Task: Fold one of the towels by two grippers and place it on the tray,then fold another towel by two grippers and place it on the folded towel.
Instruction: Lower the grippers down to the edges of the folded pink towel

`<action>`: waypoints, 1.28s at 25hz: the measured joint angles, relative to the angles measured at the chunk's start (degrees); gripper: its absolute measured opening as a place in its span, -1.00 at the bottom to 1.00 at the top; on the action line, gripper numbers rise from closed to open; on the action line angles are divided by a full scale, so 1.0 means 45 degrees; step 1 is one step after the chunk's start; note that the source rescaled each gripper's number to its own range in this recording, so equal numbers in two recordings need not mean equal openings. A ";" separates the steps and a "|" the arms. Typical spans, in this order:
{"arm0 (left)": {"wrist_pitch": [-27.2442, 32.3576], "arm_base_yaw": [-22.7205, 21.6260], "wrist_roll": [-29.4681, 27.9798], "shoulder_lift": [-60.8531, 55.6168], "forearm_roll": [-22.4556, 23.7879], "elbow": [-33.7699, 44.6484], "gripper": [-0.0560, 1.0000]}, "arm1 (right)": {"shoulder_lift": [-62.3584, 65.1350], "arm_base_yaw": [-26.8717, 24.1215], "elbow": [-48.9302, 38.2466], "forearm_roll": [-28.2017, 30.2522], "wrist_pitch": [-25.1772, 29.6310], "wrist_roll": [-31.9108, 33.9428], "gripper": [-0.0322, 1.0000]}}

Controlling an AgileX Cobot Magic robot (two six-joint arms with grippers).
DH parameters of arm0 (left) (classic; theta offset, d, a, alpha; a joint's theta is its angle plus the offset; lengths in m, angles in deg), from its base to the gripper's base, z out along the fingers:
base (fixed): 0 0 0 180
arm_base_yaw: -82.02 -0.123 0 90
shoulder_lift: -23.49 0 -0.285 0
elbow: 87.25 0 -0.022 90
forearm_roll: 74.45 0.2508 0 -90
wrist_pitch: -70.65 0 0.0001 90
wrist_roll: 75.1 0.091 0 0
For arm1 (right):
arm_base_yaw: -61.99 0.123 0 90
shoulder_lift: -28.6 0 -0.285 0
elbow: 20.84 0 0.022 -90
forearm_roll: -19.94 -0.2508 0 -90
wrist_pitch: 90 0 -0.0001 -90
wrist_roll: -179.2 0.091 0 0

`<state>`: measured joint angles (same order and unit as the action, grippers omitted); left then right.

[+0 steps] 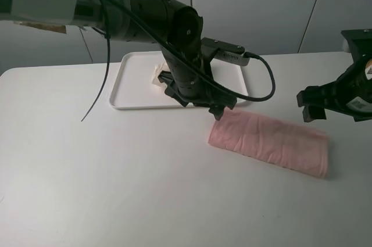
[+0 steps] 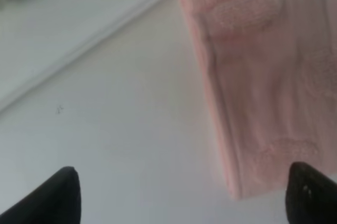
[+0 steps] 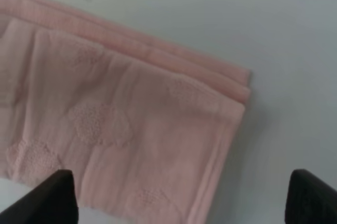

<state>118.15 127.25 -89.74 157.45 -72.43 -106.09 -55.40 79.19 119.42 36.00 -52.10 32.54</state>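
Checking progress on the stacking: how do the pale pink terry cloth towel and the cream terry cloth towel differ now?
Place: the pale pink terry cloth towel lies on the white table, outside the flat white plastic tray; the cream terry cloth towel sits on that tray. Visibility: the pink towel shows whole, a long folded strip; the cream towel is mostly hidden behind the left arm. Shared: neither is held.

Left arm (image 1: 180, 32) slants over tray (image 1: 133, 84), blocking approach from above, pink towel (image 1: 270, 142) lies right of centre, table (image 1: 87, 189) open near and left, right gripper (image 1: 314, 104) hangs at right edge
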 joint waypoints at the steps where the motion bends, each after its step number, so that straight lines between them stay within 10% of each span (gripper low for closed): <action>1: 0.0237 -0.0083 -0.0027 0.0181 -0.0124 -0.0245 1.00 | 0.0000 -0.0093 0.0000 -0.0302 0.0057 -0.0193 0.72; 10: 0.0381 -0.0448 -0.0027 0.0523 -0.0612 -0.0547 1.00 | -0.0211 -0.4486 0.0029 -0.7413 0.1724 -0.7283 0.72; 24: 0.0408 -0.0424 -0.0027 0.1522 -0.1123 -0.1710 1.00 | -0.0232 -0.5021 0.0083 -0.7071 0.1741 -0.8848 1.00; 32: 0.3308 -0.0177 -0.0027 0.3283 -0.0729 -0.4949 1.00 | -0.0942 -0.4837 0.0247 -0.6927 0.1581 -0.8911 1.00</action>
<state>133.04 126.46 -89.86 172.22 -75.71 -128.36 -59.63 57.42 120.53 4.83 -44.98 -7.56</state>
